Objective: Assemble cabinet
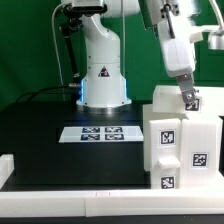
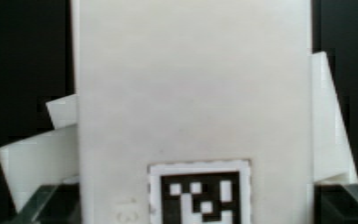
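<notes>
The white cabinet (image 1: 176,142) stands at the exterior view's right, a boxy stack of white parts with black-and-white tags on its front. My gripper (image 1: 188,99) comes down from above onto its top edge. In the wrist view a tall white cabinet panel (image 2: 194,90) with a tag (image 2: 201,192) fills the space between my dark fingers (image 2: 51,203), which press on both of its sides. My gripper (image 2: 197,208) is shut on this panel. A second white part (image 2: 43,150) shows behind it, tilted.
The marker board (image 1: 100,132) lies on the black table in front of the robot base (image 1: 103,72). A white rail (image 1: 70,196) runs along the front edge, and a white block (image 1: 5,168) sits at the left.
</notes>
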Controlling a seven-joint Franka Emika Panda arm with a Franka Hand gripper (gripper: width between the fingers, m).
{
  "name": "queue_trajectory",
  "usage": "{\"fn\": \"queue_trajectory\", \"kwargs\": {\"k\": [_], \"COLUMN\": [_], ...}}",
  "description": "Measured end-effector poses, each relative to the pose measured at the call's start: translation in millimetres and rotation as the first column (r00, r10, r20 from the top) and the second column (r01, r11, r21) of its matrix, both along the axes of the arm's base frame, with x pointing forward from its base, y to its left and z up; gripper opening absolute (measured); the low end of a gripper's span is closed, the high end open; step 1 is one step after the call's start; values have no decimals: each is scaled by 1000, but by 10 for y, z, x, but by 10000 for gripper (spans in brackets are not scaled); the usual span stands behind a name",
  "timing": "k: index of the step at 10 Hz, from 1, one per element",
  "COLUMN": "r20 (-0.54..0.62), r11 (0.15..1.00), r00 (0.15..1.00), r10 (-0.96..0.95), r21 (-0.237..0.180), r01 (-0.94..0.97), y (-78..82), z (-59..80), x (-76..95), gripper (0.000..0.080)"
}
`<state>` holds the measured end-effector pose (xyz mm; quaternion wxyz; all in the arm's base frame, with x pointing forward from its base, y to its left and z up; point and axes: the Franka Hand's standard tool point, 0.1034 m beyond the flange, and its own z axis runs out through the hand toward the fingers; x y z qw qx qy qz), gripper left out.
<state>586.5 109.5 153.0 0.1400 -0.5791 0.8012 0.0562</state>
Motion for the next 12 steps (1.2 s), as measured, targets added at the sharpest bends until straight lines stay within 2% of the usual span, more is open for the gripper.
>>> {"fn": "queue_trajectory", "kwargs": {"k": [3, 4, 5, 9, 12], "r20": [-4, 5, 19, 67, 90], "r11": [999, 1000, 1000, 999, 998], "r00": [999, 1000, 1000, 998, 995], "r10": [-45, -18, 8, -2, 46], "r21": [15, 12, 15, 47, 39], "r01": [46, 18, -8, -1, -49], "y": [23, 24, 25, 92, 106], "z": [3, 12, 43, 330, 330], "x": [7, 9, 17, 60, 63], "gripper": [564, 722, 783, 797, 797]}}
